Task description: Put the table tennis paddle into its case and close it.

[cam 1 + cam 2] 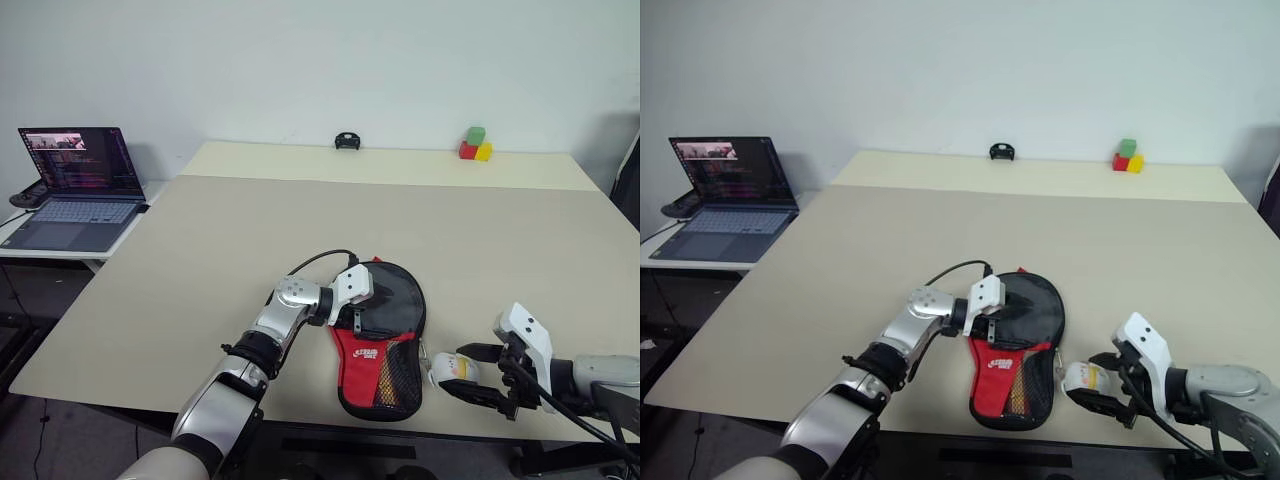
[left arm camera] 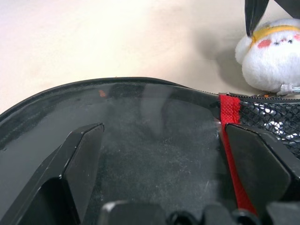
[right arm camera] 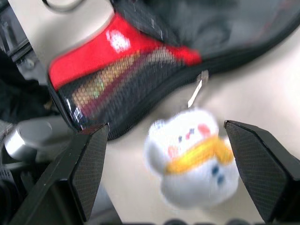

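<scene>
At the far left, a laptop (image 1: 75,188) is sitting open on a low side desk beside the big beige table (image 1: 250,240), its screen lit.

Moving right, my left gripper (image 1: 358,322) is reaching across the case (image 1: 385,345), which is lying flat near the table's front edge, round end away from me and red panel (image 1: 362,368) with the white logo toward me. My two black fingers are spread wide over the dark round part of the case, one on each side, closing on nothing. In my left wrist view the glossy black surface is lying just beneath my fingers (image 2: 77,161), with the red seam and the mesh pocket (image 2: 274,124) running off to one side. I cannot tell whether the table tennis paddle is inside; no handle is sticking out that I can see.

Just right of the case, the small white-and-yellow plush charm (image 1: 450,370) is resting on the table, joined to the zip by a short cord.

Farther right, my right gripper (image 1: 478,373) is hovering at the table's front edge with its fingers wide apart, the charm sitting between them, ungripped.

At the back of the table, a small black object (image 1: 347,141) is sitting in the middle and a cluster of green, red and yellow blocks (image 1: 475,145) is standing toward the right.
</scene>
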`<control>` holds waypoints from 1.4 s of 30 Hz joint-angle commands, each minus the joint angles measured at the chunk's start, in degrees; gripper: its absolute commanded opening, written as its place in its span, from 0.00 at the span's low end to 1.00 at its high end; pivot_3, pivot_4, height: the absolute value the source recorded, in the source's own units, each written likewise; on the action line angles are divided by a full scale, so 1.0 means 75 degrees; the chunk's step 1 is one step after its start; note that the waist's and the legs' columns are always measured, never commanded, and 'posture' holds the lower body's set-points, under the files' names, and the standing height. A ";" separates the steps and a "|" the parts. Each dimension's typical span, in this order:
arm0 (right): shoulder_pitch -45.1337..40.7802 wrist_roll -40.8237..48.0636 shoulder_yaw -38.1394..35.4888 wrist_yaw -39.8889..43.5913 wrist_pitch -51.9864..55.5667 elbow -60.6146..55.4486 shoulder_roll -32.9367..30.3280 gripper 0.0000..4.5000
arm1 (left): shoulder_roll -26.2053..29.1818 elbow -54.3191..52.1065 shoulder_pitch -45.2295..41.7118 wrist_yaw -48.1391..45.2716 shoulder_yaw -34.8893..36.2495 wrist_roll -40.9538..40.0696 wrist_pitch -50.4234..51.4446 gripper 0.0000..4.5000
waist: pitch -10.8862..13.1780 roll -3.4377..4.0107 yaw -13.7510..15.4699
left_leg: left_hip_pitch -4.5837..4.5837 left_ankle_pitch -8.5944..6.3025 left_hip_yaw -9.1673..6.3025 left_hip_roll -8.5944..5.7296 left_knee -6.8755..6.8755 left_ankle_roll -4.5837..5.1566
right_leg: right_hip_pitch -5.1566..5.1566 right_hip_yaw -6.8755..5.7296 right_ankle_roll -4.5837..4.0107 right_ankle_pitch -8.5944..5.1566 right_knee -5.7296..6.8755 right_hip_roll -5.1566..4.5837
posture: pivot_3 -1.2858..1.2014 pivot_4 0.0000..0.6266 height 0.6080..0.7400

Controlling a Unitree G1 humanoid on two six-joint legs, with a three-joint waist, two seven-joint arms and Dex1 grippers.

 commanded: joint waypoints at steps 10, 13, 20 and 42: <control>-0.0348 -0.1747 0.1372 0.0126 -0.1752 0.0647 -0.0200 0.95 | -0.0054 0.0089 0.0029 0.0037 -0.0028 0.0172 -0.0066 1.00 | 0.0000 0.0000 -0.0002 | 0.0003 0.0000 -0.0001 -0.0001 0.0002 0.0000 | 0.0002 -0.0001 0.0000 0.0000 0.0000 0.0000 | 0.52 0.24 1.00; -0.0411 -0.2053 0.1511 0.0158 -0.2001 0.0693 -0.0257 0.95 | -0.0054 0.0098 0.0033 0.0043 -0.0039 0.0190 -0.0080 1.00 | 0.0000 0.0000 -0.0002 | 0.0004 0.0001 -0.0001 -0.0001 0.0002 0.0000 | 0.0002 -0.0001 0.0000 0.0000 0.0001 0.0000 | 0.52 0.24 1.00; -0.0281 -0.2167 0.1410 0.0228 -0.2142 0.0666 -0.0179 0.69 | -0.0161 0.0218 0.0004 0.0005 -0.0125 0.0257 -0.0119 1.00 | 0.0000 0.0000 0.0004 | 0.0004 0.0001 -0.0002 -0.0001 0.0003 -0.0001 | 0.0003 -0.0001 0.0000 0.0000 0.0000 -0.0001 | 0.52 0.24 1.00; 0.1218 -0.1211 -0.0017 0.0997 -0.1305 -0.0922 -0.1043 0.07 | -0.0286 0.1491 0.0016 -0.0758 -0.0632 0.0820 -0.0376 1.00 | -0.0013 -0.0016 0.0015 | 0.0101 -0.0002 -0.0015 0.0001 -0.0010 0.0003 | 0.0115 -0.0012 0.0005 -0.0004 -0.0028 0.0000 | 0.52 0.24 1.00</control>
